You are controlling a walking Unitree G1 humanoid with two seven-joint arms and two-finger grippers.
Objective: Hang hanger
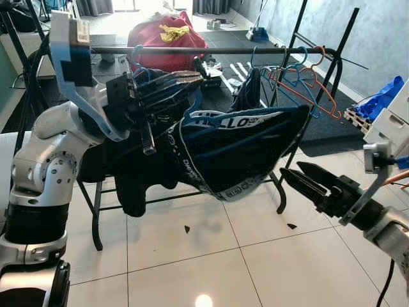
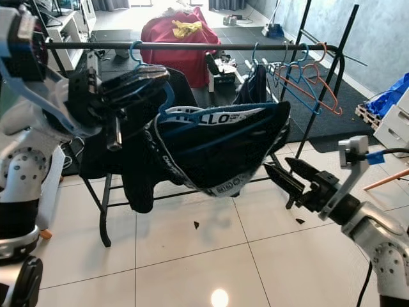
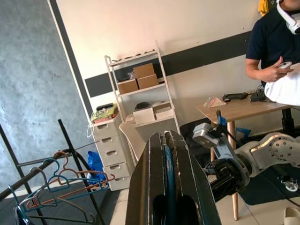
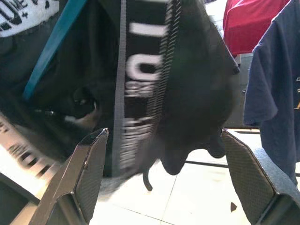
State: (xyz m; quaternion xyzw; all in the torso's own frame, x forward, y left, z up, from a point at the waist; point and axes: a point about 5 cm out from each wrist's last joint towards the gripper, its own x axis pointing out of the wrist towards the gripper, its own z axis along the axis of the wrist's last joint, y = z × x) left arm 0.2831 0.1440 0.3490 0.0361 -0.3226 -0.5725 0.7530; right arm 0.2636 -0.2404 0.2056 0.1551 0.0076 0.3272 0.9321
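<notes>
White tiled floor point(image 1: 211, 256), with a black clothes rack point(image 1: 192, 50) standing ahead and a red bag point(image 1: 167, 39) on the ground behind it. Spare empty hangers point(image 1: 300, 80), blue and orange, hung at the right end of the rail. A person stood by a wooden worktop point(image 3: 239, 108) across the room, seen from the left wrist.

Left end effector point(image 1: 150, 96) was raised just below the rail, fingers point(image 3: 166, 187) pressed together on the blue hanger point(image 1: 211, 118). The hanger carried a black garment point(image 1: 236, 157) with white lettered bands, which drooped toward the floor. Its hook was hard to separate from the dark clothes already on the rack.

Right end effector point(image 1: 307, 179) was held low, near the garment's lower right edge, jaws spread apart and holding nothing.

Judgement: step in hand is bringing the right end effector in to grasp the garment's right side. To hang it well afterwards, lift until the hook clears the bar, pick a gap between the hung items, then lower before letting go. The right arm could steady the swinging fabric.
</notes>
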